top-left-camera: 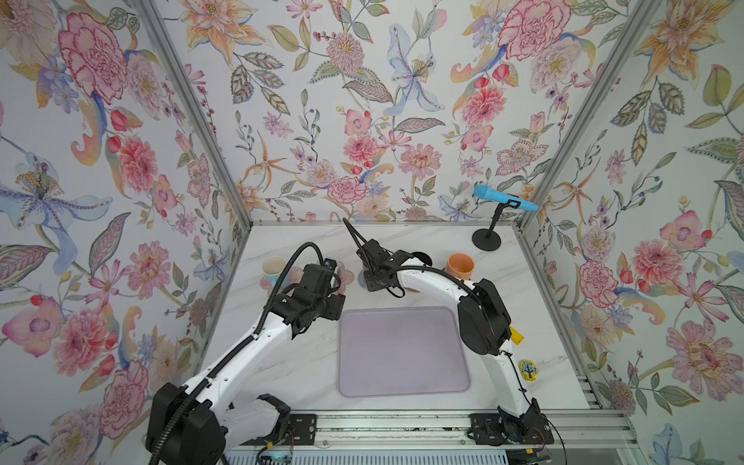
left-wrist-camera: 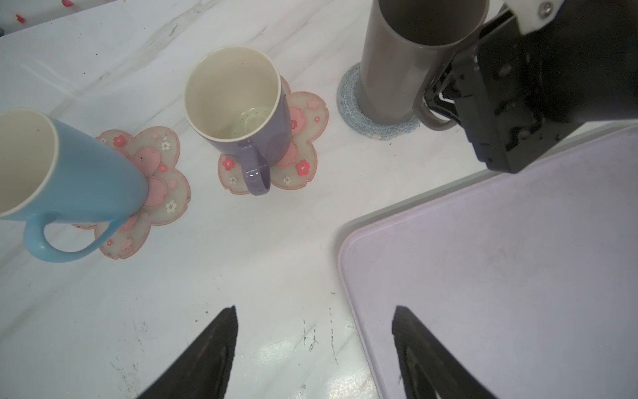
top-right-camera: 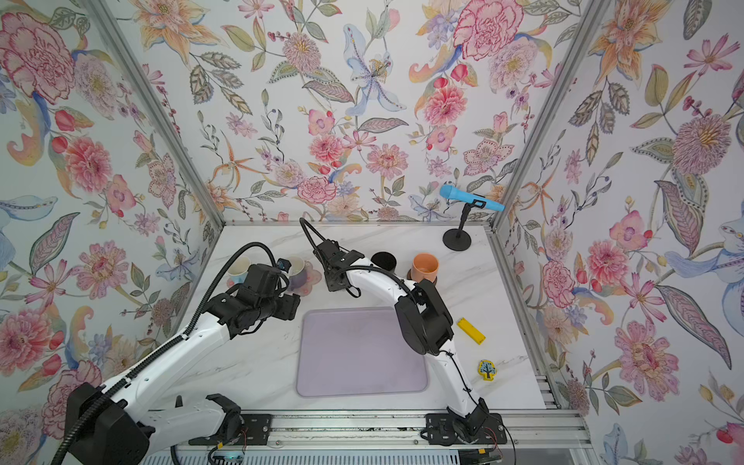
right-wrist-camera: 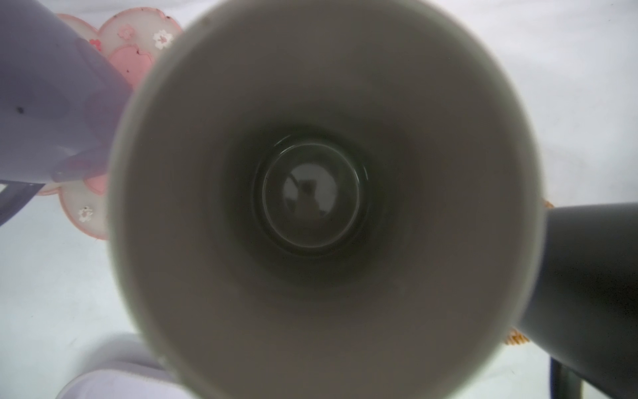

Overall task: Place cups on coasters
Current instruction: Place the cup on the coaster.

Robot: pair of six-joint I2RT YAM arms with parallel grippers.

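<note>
Beneath the right claw (left-wrist-camera: 438, 95): grey mug (left-wrist-camera: 390, 69), upright, base on the grey ringed coaster (left-wrist-camera: 348, 100) but off-centre, with more ring showing on the side away from the claw. Fingers together, seemingly pinched on the mug's handle. The right wrist view looks straight down the bore and the fingers are hidden there. Left claw (left-wrist-camera: 314, 331): fingers apart, empty, over bare table (top-left-camera: 306, 362) at the corner of the lilac mat (top-left-camera: 402, 350).

Ahead of the left claw: light blue mug (left-wrist-camera: 86, 179) and purple-grey mug (left-wrist-camera: 276, 138), each on its own pink flower coaster (left-wrist-camera: 162, 162) (left-wrist-camera: 307, 165). Beyond the right claw: black mug (top-right-camera: 383, 261), slivers of woven tan coaster (right-wrist-camera: 516, 338) at its foot. Further out, peach-orange mug (top-right-camera: 424, 267) over a dark brown coaster (top-right-camera: 409, 276). All five look seated, so the task is likely near its end.

Risks:
- Any sideways pull on release could drag the grey mug off the ring's edge.
- A finger catching in the handle loop on the way up would tip it.
- The purple-grey and black mugs stand close either side, and a wide swing could knock one.

Surface: white marble-look table, dark scuffs near the left claw.

Room: floral wallpaper walls (top-left-camera: 362, 120), aluminium posts (top-left-camera: 193, 108), blue microphone (top-right-camera: 471, 198) on a black stand, yellow block (top-right-camera: 471, 331) and tree-painted token (top-right-camera: 487, 369) well apart from both claws.
</note>
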